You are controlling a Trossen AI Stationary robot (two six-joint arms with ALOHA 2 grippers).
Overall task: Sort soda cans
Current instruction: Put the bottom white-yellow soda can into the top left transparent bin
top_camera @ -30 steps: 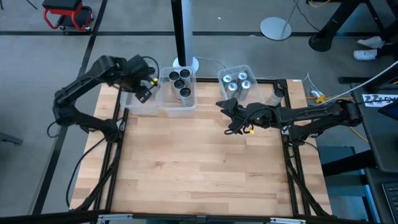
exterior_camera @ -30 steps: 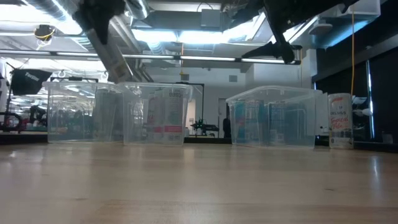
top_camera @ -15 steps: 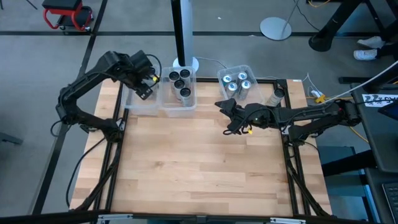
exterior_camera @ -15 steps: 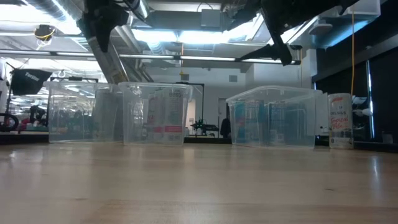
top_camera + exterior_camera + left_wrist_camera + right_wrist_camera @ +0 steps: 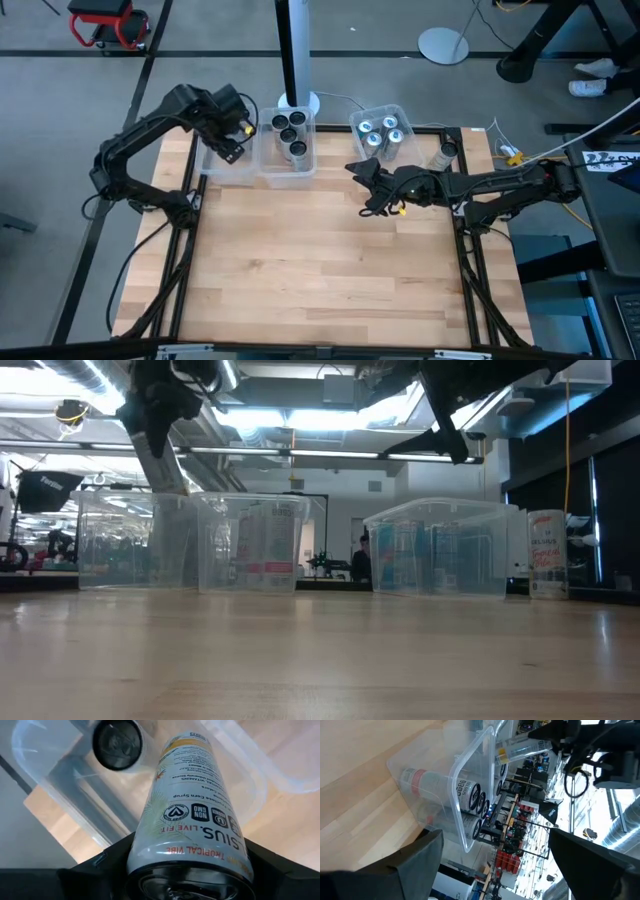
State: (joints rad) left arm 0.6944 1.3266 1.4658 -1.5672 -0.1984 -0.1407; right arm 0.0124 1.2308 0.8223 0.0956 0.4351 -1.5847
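Clear bins [image 5: 287,166] with soda cans [image 5: 289,129]

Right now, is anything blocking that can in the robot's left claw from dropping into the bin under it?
Nothing visible does. The left gripper holds the can above the open bin, which holds one dark can to one side.

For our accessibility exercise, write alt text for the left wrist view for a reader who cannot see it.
The left gripper holds a white soda can lengthwise above a clear plastic bin. One dark-topped can already stands in that bin, with wooden table showing beneath.
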